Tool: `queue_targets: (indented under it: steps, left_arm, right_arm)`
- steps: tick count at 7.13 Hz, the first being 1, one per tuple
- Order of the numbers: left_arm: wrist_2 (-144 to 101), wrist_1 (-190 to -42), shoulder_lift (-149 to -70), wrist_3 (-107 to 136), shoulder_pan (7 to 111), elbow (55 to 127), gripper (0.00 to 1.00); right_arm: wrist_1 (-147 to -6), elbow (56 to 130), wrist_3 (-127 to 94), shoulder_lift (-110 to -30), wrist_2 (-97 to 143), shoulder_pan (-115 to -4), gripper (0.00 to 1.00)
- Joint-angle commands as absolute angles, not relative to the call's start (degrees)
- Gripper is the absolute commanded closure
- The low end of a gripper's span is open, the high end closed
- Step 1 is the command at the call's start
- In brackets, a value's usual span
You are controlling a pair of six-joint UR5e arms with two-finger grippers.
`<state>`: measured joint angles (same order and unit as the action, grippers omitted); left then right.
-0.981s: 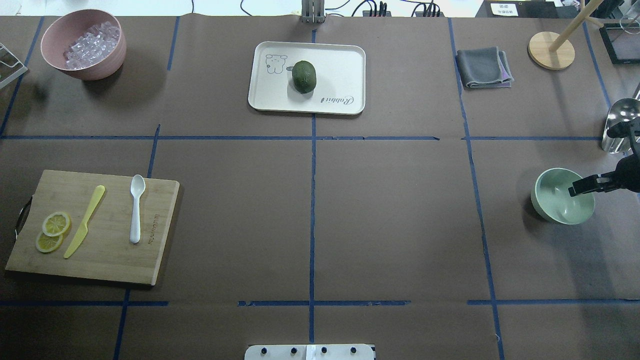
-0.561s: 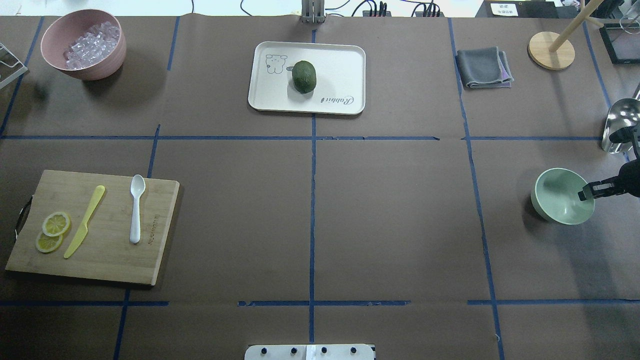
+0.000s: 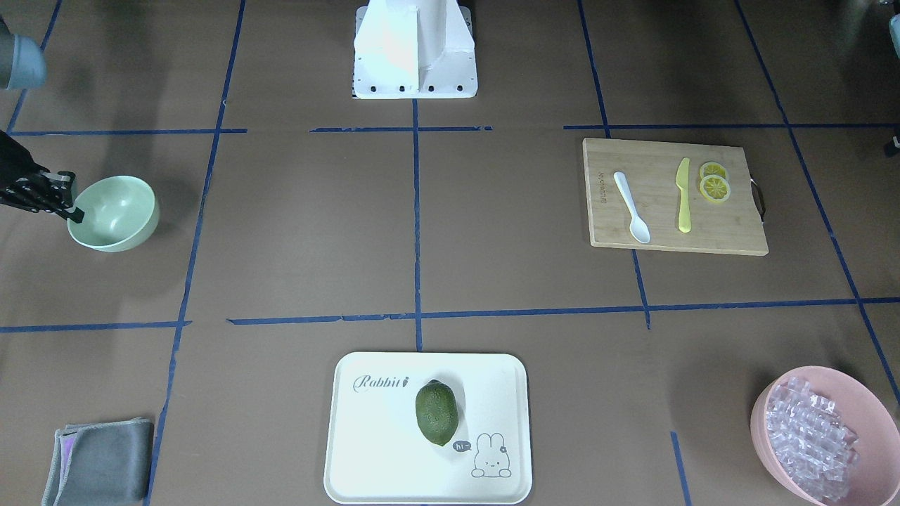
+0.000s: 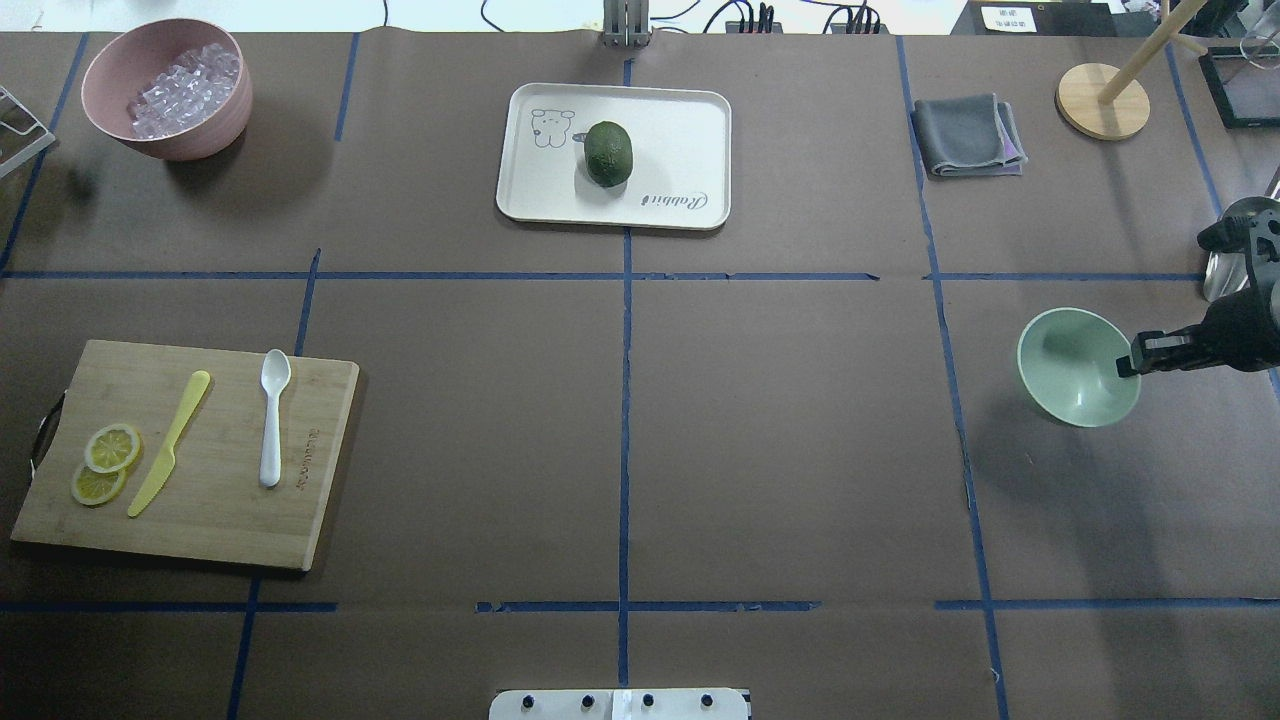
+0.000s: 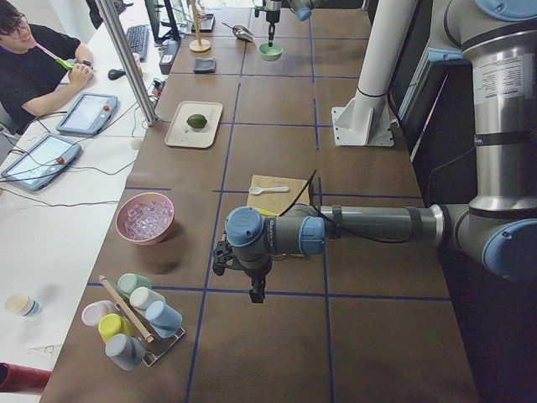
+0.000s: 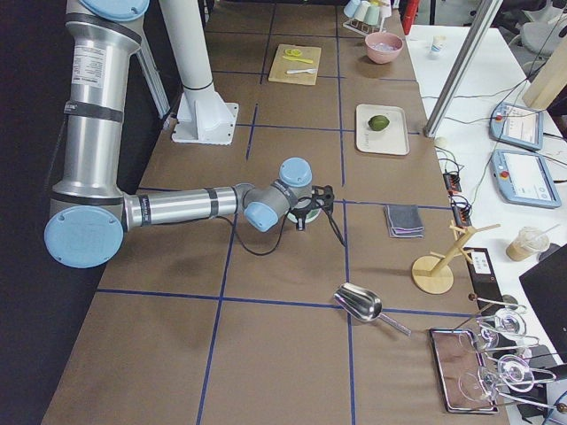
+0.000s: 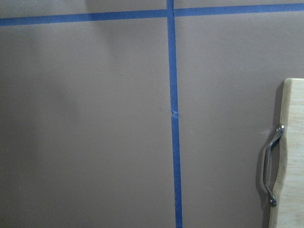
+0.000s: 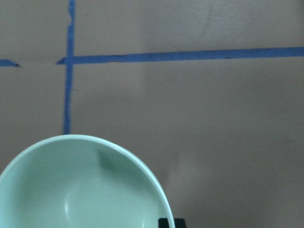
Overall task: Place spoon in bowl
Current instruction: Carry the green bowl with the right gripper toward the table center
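**Table stock: spoon on the board, bowl in the right claw**

- Spoon [image 4: 271, 425]: white plastic, lying flat on the wooden cutting board [image 4: 200, 520] on the robot's left side of the table. Its scoop points away from the robot. No gripper touches it.
- Yellow plastic knife [image 4: 170, 443]: on the same board, beside the spoon but apart from it. Two lemon slices [image 4: 105, 462] overlap on the knife's other side.
- Bowl [image 4: 1070, 365]: pale mint green with nothing in it, at the robot's right side of the table, well apart from the spoon.
- Right gripper [image 4: 1124, 366]: clamped on the bowl's rim at the edge nearest the arm, with the fingers straddling the wall.
- Left gripper [image 5: 254, 290]: points down over bare table beside the board's metal handle. It shows only in the side view, so I cannot tell whether it is open or closed.
- Cream tray [image 4: 680, 130]: far centre of the table, printed with a rabbit and carrying one dark green fruit [image 4: 609, 153].
- Pink bowl [image 4: 190, 140]: far left corner, filled with clear cubes.
- Grey cloth [image 4: 965, 135]: folded, far right.
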<state>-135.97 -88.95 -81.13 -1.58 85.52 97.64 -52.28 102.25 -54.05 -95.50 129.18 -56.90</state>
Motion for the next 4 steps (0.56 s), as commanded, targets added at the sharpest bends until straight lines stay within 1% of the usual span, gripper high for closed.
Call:
queue_targets:
  steps: [1,2,4]
  left_arm:
    - [-136.05,-88.95,-81.12,-1.58,85.52,97.65,0.0]
    - [-136.92,-88.95,-81.12,-1.58,85.52,97.73,0.0]
    - [-138.34,-89.03,-81.12,-1.58,85.52,97.73,0.0]
  right_arm:
    - [-56.13,103.36,-73.39,-83.73,127.02,-50.74,1.0]
    - [-61.73,103.45,-81.13,-76.62,123.17,-46.54,1.0]
    - [-76.04,103.1,-88.22,-63.87,112.47,-36.52,1.0]
